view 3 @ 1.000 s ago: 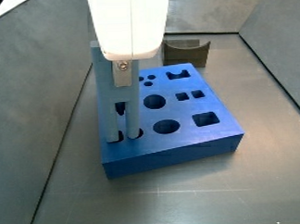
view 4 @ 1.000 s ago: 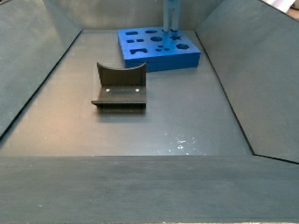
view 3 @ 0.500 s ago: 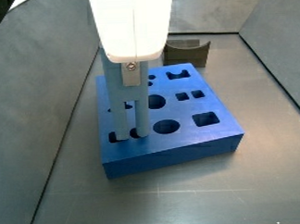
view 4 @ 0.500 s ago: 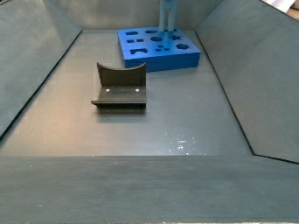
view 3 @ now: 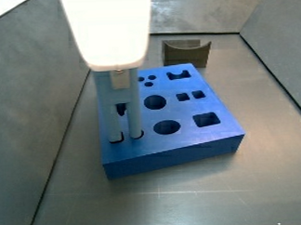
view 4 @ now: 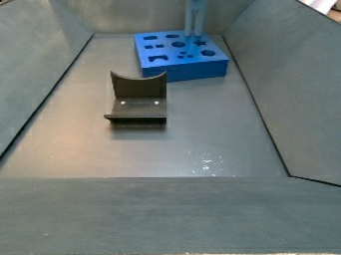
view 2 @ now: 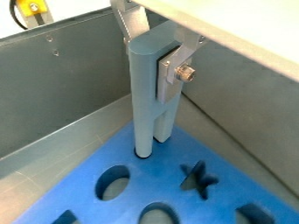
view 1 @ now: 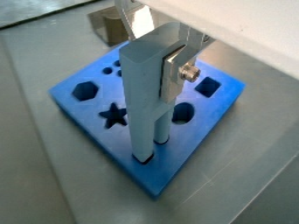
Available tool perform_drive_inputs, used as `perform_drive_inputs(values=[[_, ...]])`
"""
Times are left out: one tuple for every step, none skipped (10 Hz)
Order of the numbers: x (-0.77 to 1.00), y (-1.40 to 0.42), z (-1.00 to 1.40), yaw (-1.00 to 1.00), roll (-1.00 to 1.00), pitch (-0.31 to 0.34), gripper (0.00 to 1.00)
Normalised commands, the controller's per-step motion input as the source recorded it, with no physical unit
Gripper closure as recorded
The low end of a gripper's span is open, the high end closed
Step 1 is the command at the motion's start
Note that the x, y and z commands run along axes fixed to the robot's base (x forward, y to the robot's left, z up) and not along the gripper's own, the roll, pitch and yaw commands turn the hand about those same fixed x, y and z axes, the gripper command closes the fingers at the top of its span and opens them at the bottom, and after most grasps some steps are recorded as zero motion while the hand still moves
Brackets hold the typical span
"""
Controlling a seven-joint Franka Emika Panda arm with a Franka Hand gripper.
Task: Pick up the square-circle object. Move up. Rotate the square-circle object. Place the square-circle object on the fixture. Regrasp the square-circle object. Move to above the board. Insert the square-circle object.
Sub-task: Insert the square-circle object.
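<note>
A: Wrist views both put the gripper (view 1: pixel 149 149) low over the board (view 1: pixel 87 118), a peg's two prongs reaching holes near its edge.
B: Holding the square-circle object (view 3: pixel 117 122)?
A: A pale peg stands upright between the plates, its prongs at the holes; jaws narrow around it, contact hard to confirm.
B: Fixture (view 4: pixel 136 98)?
A: Well apart on the floor; arm body hides the board's corner in a side view

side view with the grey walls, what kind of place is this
Probably a lab test cell for robot peg insertion: a grey walled bin, a blue board with shaped holes, a dark fixture, and the gripper down at the board.
</note>
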Motion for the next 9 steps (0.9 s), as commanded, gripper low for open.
perform_drive_inputs(values=[[-0.2,-0.04,-0.15,0.39,0.1,-0.091,1.0],[0.0,-0.1,-0.21,0.26,0.09,-0.039,1.0],[0.29,-0.07,-0.27,0.08,0.06,0.0,1.0],[0.45,0.0,-0.25,0.0,0.01,0.02,1.0],[0.37,0.0,-0.22,0.0,0.0,0.039,1.0],[0.35,0.0,-0.24,0.0,0.0,0.051,1.0],[0.21,0.0,-0.31,0.0,0.05,0.034,1.0],[0.13,0.0,-0.41,0.01,0.12,0.064,1.0],[0.12,-0.08,-0.62,0.02,0.16,0.003,1.0]])
